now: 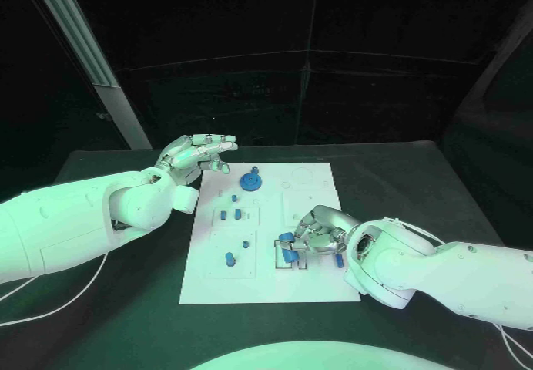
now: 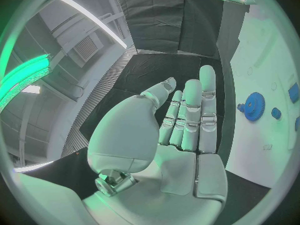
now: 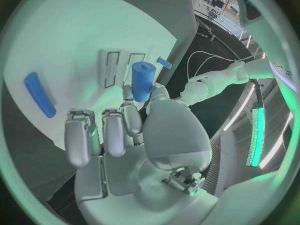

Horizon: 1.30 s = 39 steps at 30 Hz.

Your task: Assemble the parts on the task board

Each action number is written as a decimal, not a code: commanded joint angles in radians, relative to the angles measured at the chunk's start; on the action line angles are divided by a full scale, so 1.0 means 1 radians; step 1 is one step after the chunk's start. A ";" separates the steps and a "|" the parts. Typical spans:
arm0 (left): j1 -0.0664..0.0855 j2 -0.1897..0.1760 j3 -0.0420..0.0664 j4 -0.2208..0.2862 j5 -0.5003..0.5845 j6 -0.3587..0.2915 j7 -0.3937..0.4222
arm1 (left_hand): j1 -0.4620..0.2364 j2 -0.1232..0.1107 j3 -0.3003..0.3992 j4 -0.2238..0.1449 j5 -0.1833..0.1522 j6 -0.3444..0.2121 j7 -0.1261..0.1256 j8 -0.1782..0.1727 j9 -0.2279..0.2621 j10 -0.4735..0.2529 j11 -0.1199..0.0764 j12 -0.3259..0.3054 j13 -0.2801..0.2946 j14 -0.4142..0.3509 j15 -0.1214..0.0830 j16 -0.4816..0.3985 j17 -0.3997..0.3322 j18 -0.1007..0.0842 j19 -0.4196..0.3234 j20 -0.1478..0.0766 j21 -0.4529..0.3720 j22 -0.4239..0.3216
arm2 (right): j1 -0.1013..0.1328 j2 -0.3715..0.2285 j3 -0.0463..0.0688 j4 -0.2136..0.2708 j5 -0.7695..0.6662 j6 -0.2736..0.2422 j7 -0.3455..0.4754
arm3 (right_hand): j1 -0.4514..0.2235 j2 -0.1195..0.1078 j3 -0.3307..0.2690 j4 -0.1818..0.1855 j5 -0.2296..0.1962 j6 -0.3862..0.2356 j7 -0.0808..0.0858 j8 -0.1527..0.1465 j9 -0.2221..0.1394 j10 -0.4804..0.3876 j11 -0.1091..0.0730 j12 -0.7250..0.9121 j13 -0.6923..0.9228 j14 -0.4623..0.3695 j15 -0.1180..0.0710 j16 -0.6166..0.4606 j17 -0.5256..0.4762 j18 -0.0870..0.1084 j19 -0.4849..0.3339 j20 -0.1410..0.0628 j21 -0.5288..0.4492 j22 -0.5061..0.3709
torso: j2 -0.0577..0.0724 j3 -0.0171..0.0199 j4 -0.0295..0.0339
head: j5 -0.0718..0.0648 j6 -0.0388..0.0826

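The white task board point(image 1: 316, 181) lies in the middle of the black table. My right hand point(image 1: 320, 231) is over its near right part and pinches a blue cylinder point(image 3: 142, 80) between thumb and a finger, above a pair of rectangular slots point(image 3: 122, 67). The same cylinder point(image 1: 288, 240) shows over the slot frame point(image 1: 291, 256) in the head view. My left hand point(image 1: 198, 153) hovers over the board's far left corner, fingers apart and holding nothing. A blue gear point(image 1: 251, 182) stands near the board's far edge; the left wrist view shows this gear point(image 2: 254, 106) beyond the left hand point(image 2: 184, 125).
Several small blue pieces point(image 1: 230, 212) lie along the board's left half, one more point(image 1: 230, 259) nearer me. A long blue bar point(image 3: 39, 94) lies on the board beside my right hand. Black table point(image 1: 111, 166) surrounds the board.
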 commanded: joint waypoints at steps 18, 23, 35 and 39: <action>0.001 0.002 0.001 -0.002 -0.005 0.020 -0.005 | 0.003 0.006 -0.001 -0.003 0.004 -0.007 -0.003 0.006 0.000 -0.007 -0.001 0.006 -0.001 -0.007 -0.002 0.006 -0.002 0.015 0.006 0.002 -0.003 -0.002 | 0.001 0.031 0.000 -0.021 0.027 0.093 -0.065 | -0.037 0.006 -0.023 -0.002 -0.032 0.015 -0.003 -0.005 0.007 0.002 -0.006 -0.009 -0.001 0.052 -0.008 0.002 -0.003 -0.010 0.050 -0.007 0.002 0.193 | 0.000 0.0013 -0.0012 | 0.009 -0.005; 0.001 0.003 0.001 -0.002 -0.005 0.021 -0.005 | 0.003 0.006 -0.001 -0.003 0.004 -0.007 -0.003 0.006 0.000 -0.007 -0.001 0.006 -0.001 -0.007 -0.002 0.006 -0.002 0.015 0.006 0.002 -0.003 -0.002 | 0.001 0.035 0.000 -0.024 0.015 0.084 -0.073 | -0.037 0.006 -0.023 -0.002 -0.033 0.016 -0.003 -0.005 0.008 0.002 -0.006 -0.010 -0.001 0.052 -0.008 0.002 -0.003 -0.010 0.050 -0.007 0.002 0.193 | 0.000 0.0014 -0.0017 | 0.010 -0.006; 0.001 0.003 0.000 -0.003 -0.005 0.020 -0.007 | 0.003 0.006 -0.001 -0.003 0.004 -0.007 -0.003 0.006 0.000 -0.007 -0.001 0.006 -0.001 -0.007 -0.002 0.006 -0.002 0.015 0.006 0.002 -0.003 -0.002 | 0.001 0.038 0.000 -0.030 -0.001 0.063 -0.062 | -0.245 -0.045 -0.084 0.005 -0.479 -0.013 0.011 -0.035 0.019 -0.038 0.004 -0.101 -0.060 0.043 0.001 -0.028 -0.040 -0.002 0.029 -0.001 -0.018 0.166 | 0.000 0.0018 -0.0029 | 0.011 -0.006; 0.001 0.003 0.000 -0.003 -0.005 0.021 -0.008 | 0.003 0.006 -0.001 -0.003 0.004 -0.007 -0.003 0.006 0.000 -0.007 -0.001 0.006 -0.001 -0.007 -0.002 0.006 -0.002 0.015 0.006 0.002 -0.003 -0.002 | 0.001 0.035 0.000 -0.026 -0.006 0.065 -0.053 | -0.292 -0.092 -0.013 0.003 -0.482 -0.014 0.011 -0.039 0.025 -0.040 0.006 -0.111 -0.064 0.043 0.002 -0.033 -0.044 -0.002 0.028 0.002 -0.020 0.164 | -0.001 0.0017 -0.0025 | 0.010 -0.008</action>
